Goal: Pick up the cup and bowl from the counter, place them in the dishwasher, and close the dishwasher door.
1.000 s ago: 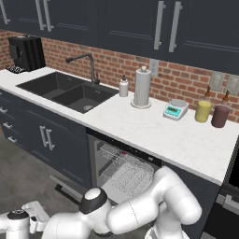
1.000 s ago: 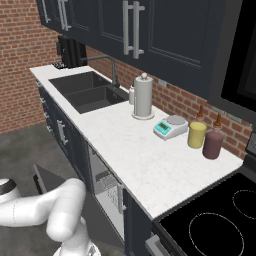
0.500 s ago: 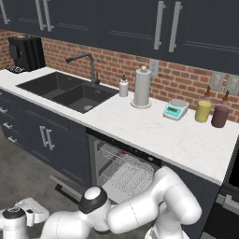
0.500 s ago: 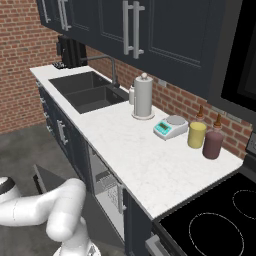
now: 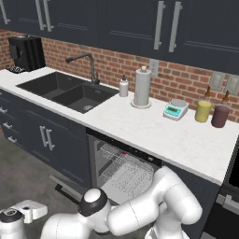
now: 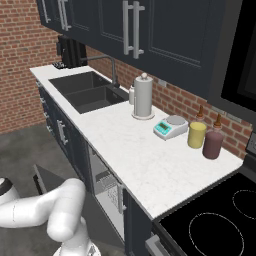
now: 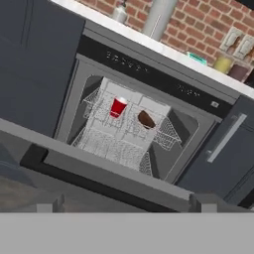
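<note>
In the hand view the two finger tips, one at the left (image 7: 49, 202) and one at the right (image 7: 206, 201), stand far from each other at the bottom edge, so the gripper (image 7: 128, 202) is released and nothing is between its jaws. Just above the jaws, crossing the whole gap from left to right, lies the dishwasher door (image 7: 99, 171), half lowered, with its dark bar handle (image 7: 89, 182) on the near edge. Beyond the door, further ahead of the jaws, the dishwasher (image 7: 79, 99) is open and its white wire rack (image 7: 114, 139) is visible. The cup (image 7: 118, 107) stands in the rack, ahead and a little to the left of the jaw middle. The bowl (image 7: 146, 119) lies tilted in the rack, just to the right of the cup and not touching it. Far ahead, above the dishwasher, runs the counter (image 7: 163, 47), with a paper towel roll (image 7: 158, 20) on it.
</note>
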